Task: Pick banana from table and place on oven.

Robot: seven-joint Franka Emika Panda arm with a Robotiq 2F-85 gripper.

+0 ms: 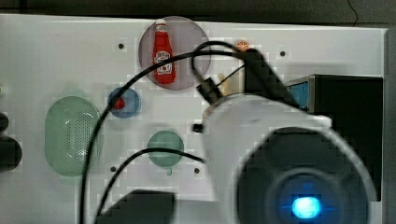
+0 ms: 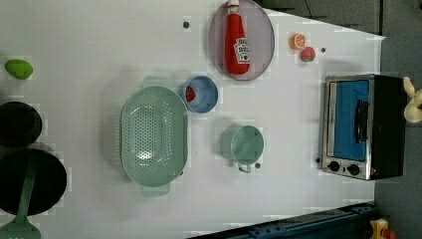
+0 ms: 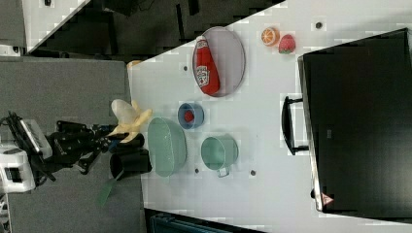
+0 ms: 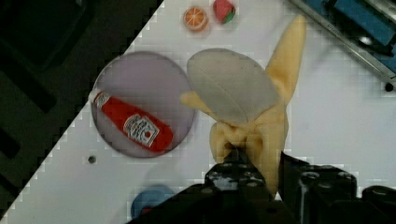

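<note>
A half-peeled banana (image 4: 254, 107), with pale cream flesh and yellow peel flaps, hangs in the air with my gripper (image 4: 254, 163) shut on its lower end. In the right view, the banana (image 3: 128, 119) and gripper (image 3: 112, 138) are high above the white table (image 3: 272, 194), over the colander's side. In the left view, the banana (image 2: 413, 102) shows just past the oven's black top. In the top view, a bit of the banana (image 1: 227, 81) peeks out beside my arm. The oven (image 2: 358, 127) has a blue glass door and a silver frame, and it stands at the table's edge (image 1: 348, 107) (image 3: 359, 126).
A ketchup bottle (image 2: 237, 42) lies on a grey-purple plate (image 2: 263, 35). Around it are a blue bowl (image 2: 201, 94), a green colander (image 2: 154, 134), a green mug (image 2: 246, 144), an orange slice (image 2: 297, 41) and a strawberry (image 2: 307, 54). Black pots (image 2: 20, 122) stand at the left view's left.
</note>
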